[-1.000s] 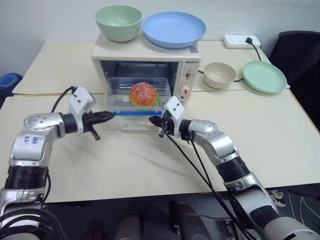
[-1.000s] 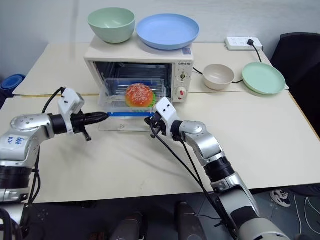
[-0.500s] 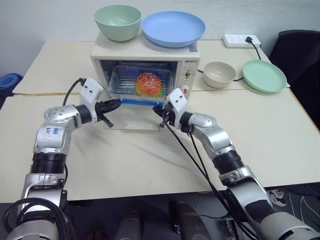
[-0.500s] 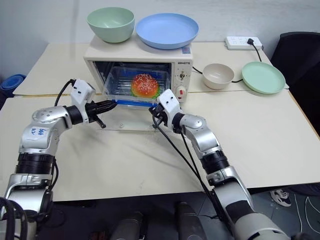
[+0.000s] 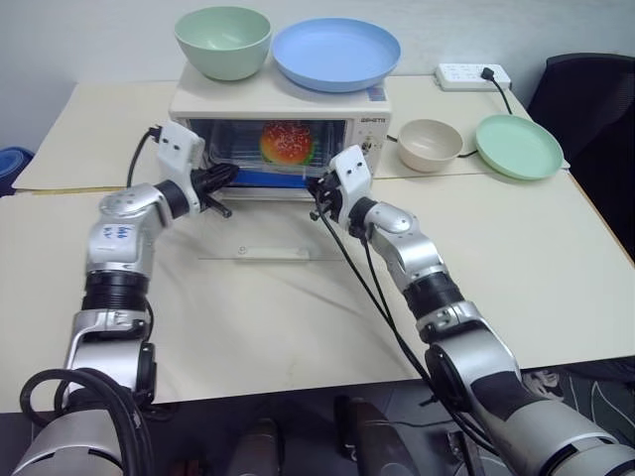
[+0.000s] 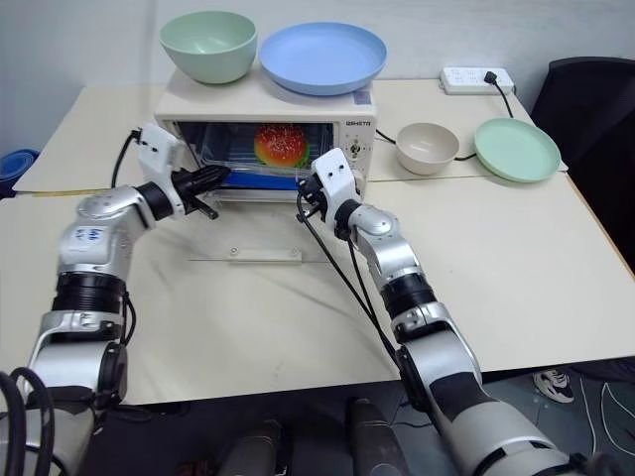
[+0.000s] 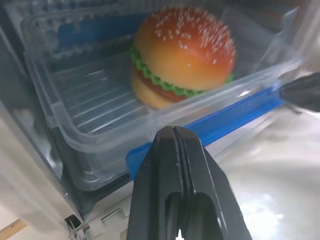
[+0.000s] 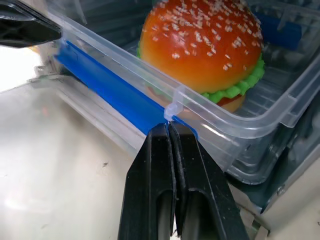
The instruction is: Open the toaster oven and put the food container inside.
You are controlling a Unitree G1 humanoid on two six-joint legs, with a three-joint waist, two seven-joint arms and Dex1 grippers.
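Clearly the counter (image 5: 298,297) is laid out for a straight push: the toaster oven (image 5: 281,104) sits at its far side facing the robot, its glass door (image 5: 266,233) dropped flat on the counter so nothing bars the mouth. A green bowl (image 5: 222,42) and blue plate (image 5: 336,54) are parked on its roof, out of the way.

Inside the opening sits the food container (image 6: 260,159), toy hamburger (image 7: 182,52) showing through the clear plastic, most of it past the threshold; how far back it reaches I can't quite tell.

Both arms meet at its blue strip (image 8: 112,95). The left gripper (image 5: 223,176) is clenched with nothing between its fingers, tip at the near left edge. The right gripper (image 5: 317,186) is likewise clenched and empty, tip against the strip near the clip. Closed fingers make blunt pushers, I'd say, nudging the box in evenly.
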